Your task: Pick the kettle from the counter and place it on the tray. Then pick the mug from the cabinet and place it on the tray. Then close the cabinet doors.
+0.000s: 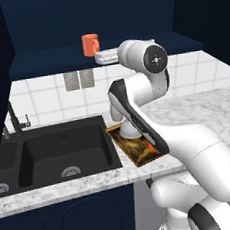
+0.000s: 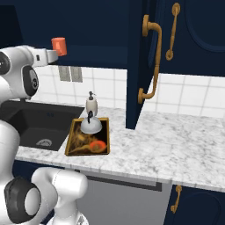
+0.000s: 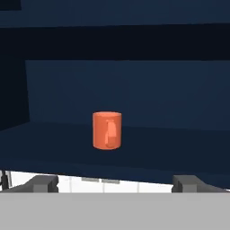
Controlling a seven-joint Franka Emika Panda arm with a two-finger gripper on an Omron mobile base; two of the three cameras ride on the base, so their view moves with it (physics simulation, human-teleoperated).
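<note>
The pincer (image 3: 115, 183) stood wide open and held nothing, pointed at the orange mug (image 3: 107, 130), which sat upright on the navy cabinet shelf (image 3: 170, 150), apart from the fingertips (image 3: 42, 183). The kettle (image 2: 91, 125) rested on the tray (image 2: 70, 138) on the desk (image 2: 176, 145), beside the black sink (image 1: 65, 152).

**Camera Placement**

Left and right base views look forward and down over the counter (image 1: 197, 109) from behind the arm; both share the tray (image 2: 70, 139). The hand view faces the mug (image 3: 107, 130) level, close to the shelf (image 3: 170, 150).
</note>
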